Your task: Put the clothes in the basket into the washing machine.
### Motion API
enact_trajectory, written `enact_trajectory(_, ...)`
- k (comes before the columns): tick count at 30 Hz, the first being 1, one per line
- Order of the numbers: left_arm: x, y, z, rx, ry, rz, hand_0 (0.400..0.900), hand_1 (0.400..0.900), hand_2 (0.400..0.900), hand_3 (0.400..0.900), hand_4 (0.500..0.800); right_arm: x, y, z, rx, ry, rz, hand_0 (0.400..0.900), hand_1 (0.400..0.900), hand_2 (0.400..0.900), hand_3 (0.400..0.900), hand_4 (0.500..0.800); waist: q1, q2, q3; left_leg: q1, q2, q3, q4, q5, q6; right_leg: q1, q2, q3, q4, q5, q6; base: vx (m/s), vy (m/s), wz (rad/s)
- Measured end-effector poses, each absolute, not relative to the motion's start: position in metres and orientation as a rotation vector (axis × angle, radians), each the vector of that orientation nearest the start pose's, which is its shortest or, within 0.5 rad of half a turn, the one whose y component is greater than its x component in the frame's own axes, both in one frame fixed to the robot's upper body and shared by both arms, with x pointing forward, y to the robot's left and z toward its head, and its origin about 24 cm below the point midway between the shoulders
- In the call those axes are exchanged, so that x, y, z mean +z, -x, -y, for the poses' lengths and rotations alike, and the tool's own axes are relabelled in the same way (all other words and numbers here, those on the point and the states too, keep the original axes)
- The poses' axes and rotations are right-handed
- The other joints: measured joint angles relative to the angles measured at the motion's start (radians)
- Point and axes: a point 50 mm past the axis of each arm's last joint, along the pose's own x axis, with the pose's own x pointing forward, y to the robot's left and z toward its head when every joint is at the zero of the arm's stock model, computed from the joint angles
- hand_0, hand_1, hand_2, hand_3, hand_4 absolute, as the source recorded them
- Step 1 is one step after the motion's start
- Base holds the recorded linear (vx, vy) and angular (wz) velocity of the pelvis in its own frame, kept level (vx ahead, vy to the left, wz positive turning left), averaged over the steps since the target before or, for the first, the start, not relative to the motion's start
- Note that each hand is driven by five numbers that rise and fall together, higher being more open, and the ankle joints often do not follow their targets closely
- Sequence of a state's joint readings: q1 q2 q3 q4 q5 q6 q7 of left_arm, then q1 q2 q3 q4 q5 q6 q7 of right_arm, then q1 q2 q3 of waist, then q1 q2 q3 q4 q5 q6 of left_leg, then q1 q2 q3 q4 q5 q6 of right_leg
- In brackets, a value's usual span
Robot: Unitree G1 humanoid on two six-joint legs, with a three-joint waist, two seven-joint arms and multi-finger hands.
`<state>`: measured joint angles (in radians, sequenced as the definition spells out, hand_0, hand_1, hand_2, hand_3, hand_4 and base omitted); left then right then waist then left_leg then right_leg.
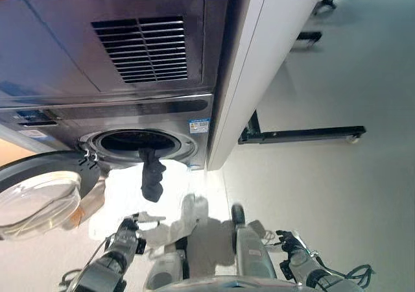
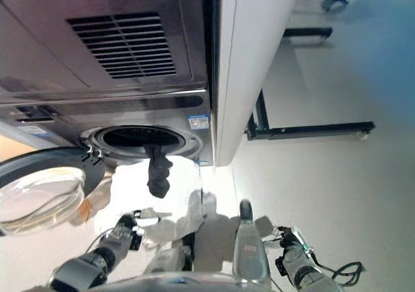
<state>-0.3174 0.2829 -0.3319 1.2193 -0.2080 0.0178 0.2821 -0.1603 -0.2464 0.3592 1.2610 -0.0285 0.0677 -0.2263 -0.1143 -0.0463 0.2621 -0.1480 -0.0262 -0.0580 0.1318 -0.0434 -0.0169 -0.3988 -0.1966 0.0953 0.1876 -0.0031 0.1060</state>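
A dark piece of clothing (image 1: 152, 178) hangs half out over the lip of the washing machine (image 1: 139, 143), so it looks only partly loaded and needs pushing through the opening; no basket shows in either view. The round glass door (image 1: 39, 198) stands swung open to the left. The left hand (image 1: 133, 230) hovers below with fingers loosely spread and empty, and the right hand (image 1: 292, 245) idles low right, fingers too unclear to tell, while a black wheeled frame (image 1: 301, 134) stands well off right.
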Motion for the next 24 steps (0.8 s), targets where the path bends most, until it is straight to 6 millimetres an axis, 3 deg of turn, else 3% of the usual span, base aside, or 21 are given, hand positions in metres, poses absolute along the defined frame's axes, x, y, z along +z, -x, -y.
enact_trajectory(1, -0.106, -0.223, -0.233, 0.238, -0.443, -0.85, 0.9, 0.9, 0.9, 0.9, 0.8, -0.153, -0.13, 0.226, -0.021, 0.627, -1.164, 0.9, 0.9, 0.9, 0.9, 0.8, -0.002, -0.028, 0.004, -0.017, -0.007, 0.001, 0.062, -0.039, -0.024, 0.014, -0.014, 0.006, 0.011, 0.049, 0.009, -0.15, -0.103, 0.56)
enact_trajectory(2, -0.101, -0.232, -0.226, 0.222, -0.45, -0.814, 0.9, 0.9, 0.9, 0.9, 0.8, -0.153, -0.129, 0.23, -0.029, 0.63, -1.171, 0.9, 0.9, 0.9, 0.9, 0.8, 0.0, -0.009, 0.012, -0.063, 0.023, 0.005, 0.146, -0.088, -0.035, -0.007, 0.0, -0.025, 0.066, 0.059, 0.006, -0.14, -0.059, 0.35)
enact_trajectory(4, -0.093, -0.244, -0.222, 0.234, -0.43, -0.761, 0.9, 0.9, 0.9, 0.9, 0.8, -0.144, -0.149, 0.236, -0.056, 0.643, -1.118, 0.9, 0.9, 0.9, 0.9, 0.8, 0.008, 0.022, 0.019, -0.137, 0.096, 0.047, 0.237, -0.129, -0.031, -0.065, 0.051, -0.057, 0.135, 0.031, -0.031, -0.14, 0.016, 0.24)
enact_trajectory(7, -0.08, -0.264, -0.216, 0.262, -0.373, -0.707, 0.9, 0.9, 0.9, 0.9, 0.8, -0.126, -0.181, 0.253, -0.12, 0.671, -1.032, 0.9, 0.9, 0.9, 0.9, 0.8, -0.004, 0.022, 0.037, -0.174, 0.13, 0.051, 0.267, -0.145, -0.042, -0.117, 0.075, -0.079, 0.213, -0.007, -0.06, -0.1, 0.063, 0.08)
enact_trajectory(12, -0.049, -0.298, -0.212, 0.318, -0.288, -0.561, 0.9, 0.9, 0.9, 0.9, 0.8, -0.105, -0.203, 0.279, -0.199, 0.727, -0.958, 0.9, 0.9, 0.9, 0.9, 0.8, -0.006, 0.021, 0.063, -0.241, 0.132, 0.043, 0.346, -0.174, -0.088, -0.176, 0.082, -0.075, 0.281, -0.045, -0.056, -0.1, 0.017, 0.0)
enact_trajectory(19, 0.011, -0.342, -0.237, 0.445, -0.256, -0.405, 0.9, 0.9, 0.9, 0.9, 0.8, -0.097, -0.226, 0.262, -0.152, 0.713, -0.899, 0.9, 0.9, 0.9, 0.9, 0.8, 0.001, 0.006, 0.148, -0.456, 0.131, 0.012, 0.591, -0.25, -0.107, -0.344, 0.088, -0.075, 0.438, -0.066, -0.047, -0.12, -0.042, 0.0)
enact_trajectory(24, 0.037, -0.349, -0.261, 0.585, -0.225, -0.332, 0.9, 0.9, 0.9, 0.9, 0.8, -0.092, -0.236, 0.254, -0.121, 0.7, -0.858, 0.9, 0.9, 0.9, 0.9, 0.8, 0.006, -0.034, 0.173, -0.567, 0.131, -0.009, 0.745, -0.302, -0.103, -0.446, 0.087, -0.074, 0.567, -0.107, -0.048, -0.06, -0.055, 0.11)
